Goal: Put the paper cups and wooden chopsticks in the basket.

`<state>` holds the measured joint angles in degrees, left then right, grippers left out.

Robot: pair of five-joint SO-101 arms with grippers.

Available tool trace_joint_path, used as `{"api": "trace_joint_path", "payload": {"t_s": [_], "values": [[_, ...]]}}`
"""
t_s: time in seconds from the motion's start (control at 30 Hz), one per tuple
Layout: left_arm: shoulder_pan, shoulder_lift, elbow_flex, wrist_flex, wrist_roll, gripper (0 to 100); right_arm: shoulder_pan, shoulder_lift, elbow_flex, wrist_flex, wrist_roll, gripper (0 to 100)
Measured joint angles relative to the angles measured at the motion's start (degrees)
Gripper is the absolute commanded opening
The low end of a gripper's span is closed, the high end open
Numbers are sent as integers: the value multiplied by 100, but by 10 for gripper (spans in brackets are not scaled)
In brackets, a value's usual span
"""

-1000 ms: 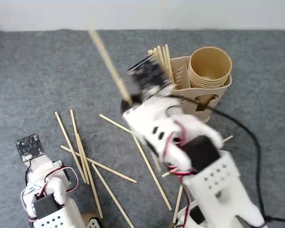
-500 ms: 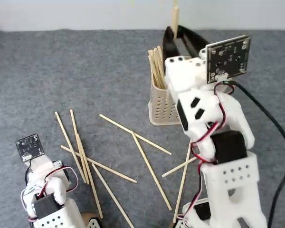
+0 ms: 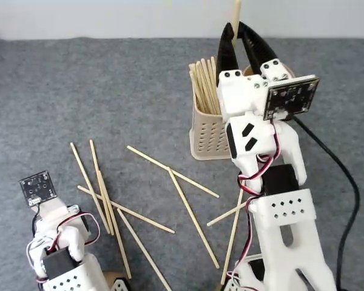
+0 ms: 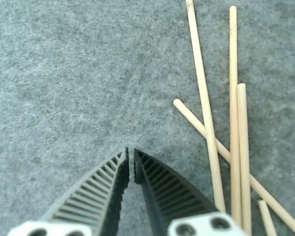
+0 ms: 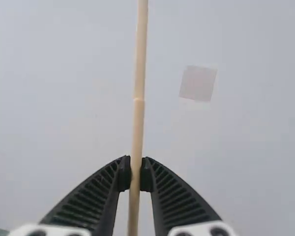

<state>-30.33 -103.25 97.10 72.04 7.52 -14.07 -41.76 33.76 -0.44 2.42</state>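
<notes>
Because the chopstick [image 5: 139, 73] must drop in end-first, I think, the right claw [image 3: 236, 27] pinches it upright over the basket [image 3: 207, 142] near the desk's [image 3: 79, 79] far edge. More chopsticks [image 3: 193, 218] lie loose mid-desk; the left claw [image 4: 129, 160], closed and empty, rests front-left.

the thin pale wooden chopsticks [image 3: 194, 219] look smooth and matt; the grey fuzzy table cloth [image 3: 79, 91] is rough; the beige slotted plastic basket [image 3: 206, 142] is matt.
</notes>
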Motion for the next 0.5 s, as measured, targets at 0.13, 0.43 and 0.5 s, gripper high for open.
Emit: {"api": "trace_joint_path", "payload": {"t_s": [0.13, 0.43, 0.5], "values": [[0, 0, 0, 0, 0, 17, -9, -9, -492, 123, 0, 8], [0, 0, 0, 0, 0, 17, 18, 422, -598, 141, 0, 8], [0, 0, 0, 0, 0, 17, 18, 536, -598, 141, 0, 8]]}}
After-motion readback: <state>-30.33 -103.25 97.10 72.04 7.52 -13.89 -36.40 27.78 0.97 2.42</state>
